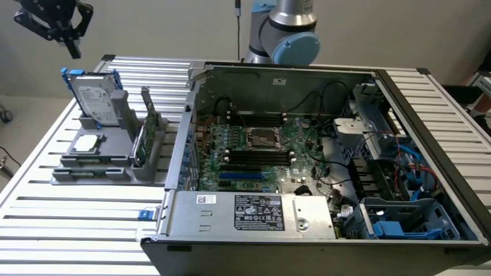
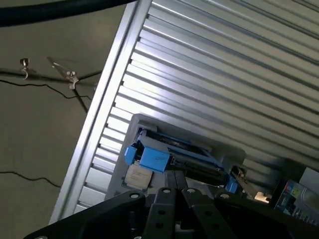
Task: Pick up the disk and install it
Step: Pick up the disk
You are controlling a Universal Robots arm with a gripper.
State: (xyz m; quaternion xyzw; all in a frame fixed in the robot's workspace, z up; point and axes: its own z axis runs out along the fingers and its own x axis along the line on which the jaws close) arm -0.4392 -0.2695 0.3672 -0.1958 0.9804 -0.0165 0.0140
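Note:
The disk (image 1: 96, 99) is a silver-grey hard drive with a white label in a blue carrier. It stands upright in a grey holder (image 1: 103, 164) on the exterior view's left. My gripper (image 1: 73, 52) hangs above and a little to the left of the disk, well clear of it. In the wrist view the disk (image 2: 172, 158) appears edge-on, just beyond my gripper (image 2: 175, 175). The two black fingers (image 2: 167, 196) are pressed together with nothing between them.
An open computer case (image 1: 192, 115) with a motherboard (image 1: 257, 152) sits on the slatted metal table (image 1: 69, 230). A blue drive bay (image 1: 403, 221) is at its near right corner. The holder also carries a green circuit card (image 1: 147, 135) and a small silver chip (image 1: 86, 144).

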